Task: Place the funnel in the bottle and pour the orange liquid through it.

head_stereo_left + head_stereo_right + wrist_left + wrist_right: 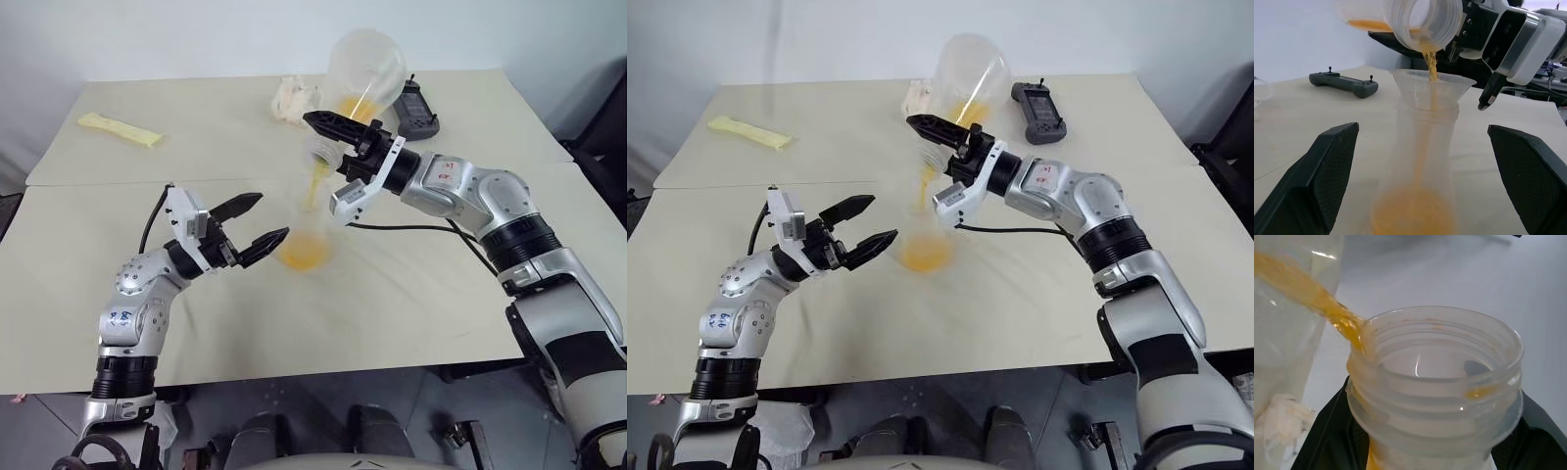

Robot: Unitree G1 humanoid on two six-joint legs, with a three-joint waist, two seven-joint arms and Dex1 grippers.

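Mid-pour: right pincer (pixel 328 137) pinching flask (pixel 364 70) over funnel (pixel 1431 84) in bottle (pixel 1418 166), left pincer (pixel 263 221) spread beside bottle; next prob keep tilting w/ stream centred.

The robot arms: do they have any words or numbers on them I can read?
Left arm: small blue marks, too small to read.
Right arm: small red marks, too small to read.
Nothing readable on the flask, the bottle, the funnel or the remote.
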